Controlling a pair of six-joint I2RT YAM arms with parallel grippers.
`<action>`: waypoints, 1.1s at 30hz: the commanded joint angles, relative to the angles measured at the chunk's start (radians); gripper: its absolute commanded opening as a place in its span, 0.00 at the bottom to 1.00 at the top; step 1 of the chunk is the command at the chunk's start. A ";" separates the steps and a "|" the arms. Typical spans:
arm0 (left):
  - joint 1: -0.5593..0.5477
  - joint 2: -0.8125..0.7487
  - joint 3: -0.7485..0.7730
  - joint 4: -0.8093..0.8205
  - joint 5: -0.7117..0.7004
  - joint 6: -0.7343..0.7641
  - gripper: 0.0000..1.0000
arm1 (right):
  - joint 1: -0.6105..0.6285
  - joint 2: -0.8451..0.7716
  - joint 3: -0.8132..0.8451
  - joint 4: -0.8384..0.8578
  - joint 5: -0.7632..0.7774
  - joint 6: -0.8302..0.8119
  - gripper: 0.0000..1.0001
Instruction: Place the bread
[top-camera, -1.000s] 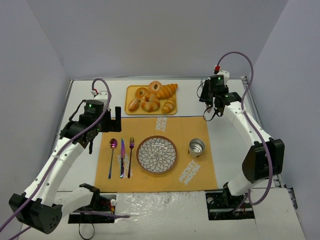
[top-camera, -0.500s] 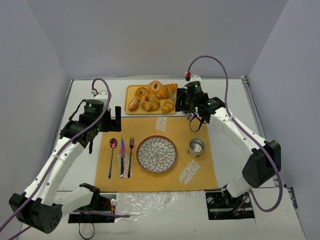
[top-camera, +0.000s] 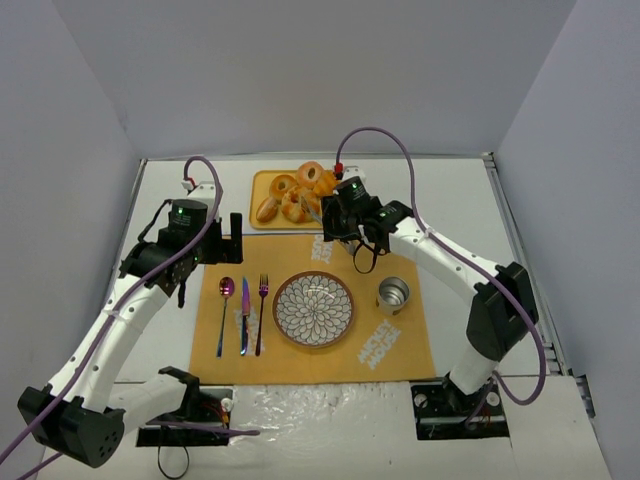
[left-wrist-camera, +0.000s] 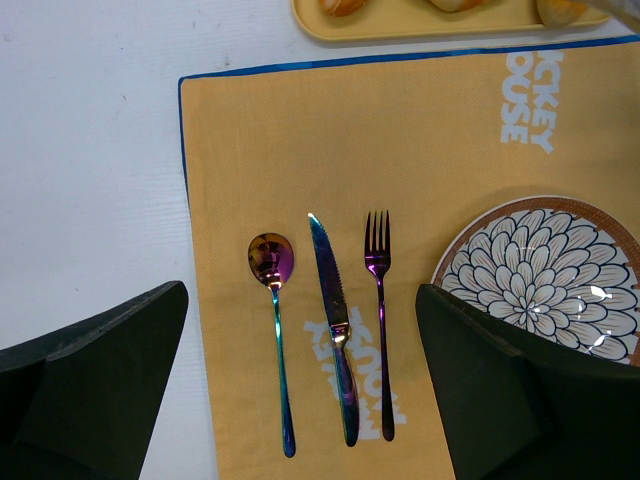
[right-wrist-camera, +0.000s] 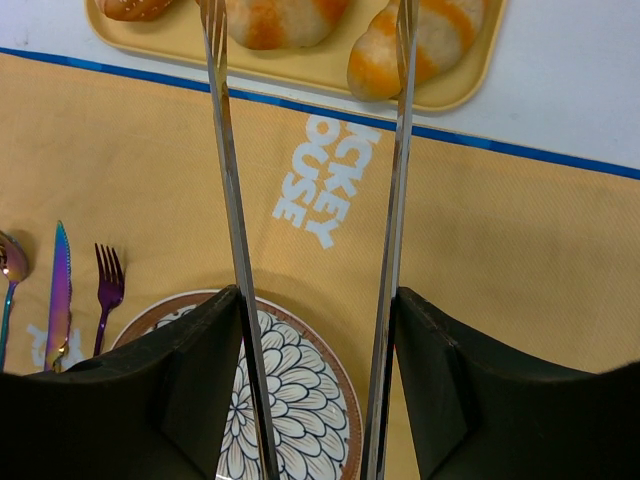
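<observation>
— How are the jaws set?
— The right gripper's (right-wrist-camera: 318, 300) are closed on the tongs (right-wrist-camera: 228, 150), whose spread tips are held over the bread (right-wrist-camera: 425, 45) on the tray (right-wrist-camera: 300, 68). The left gripper's (left-wrist-camera: 302, 300) are spread wide, off the tray's near left corner.
— And the bread?
— All of it is seen on the tray.
</observation>
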 joint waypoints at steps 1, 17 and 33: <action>-0.005 -0.012 0.020 0.026 -0.019 0.005 0.96 | 0.013 0.033 0.076 0.045 0.022 0.009 0.56; -0.005 -0.014 0.020 0.027 -0.017 0.005 0.96 | 0.013 0.177 0.184 0.073 0.008 0.022 0.55; -0.004 -0.012 0.018 0.028 -0.016 0.006 0.96 | -0.024 0.229 0.213 0.090 -0.020 0.045 0.51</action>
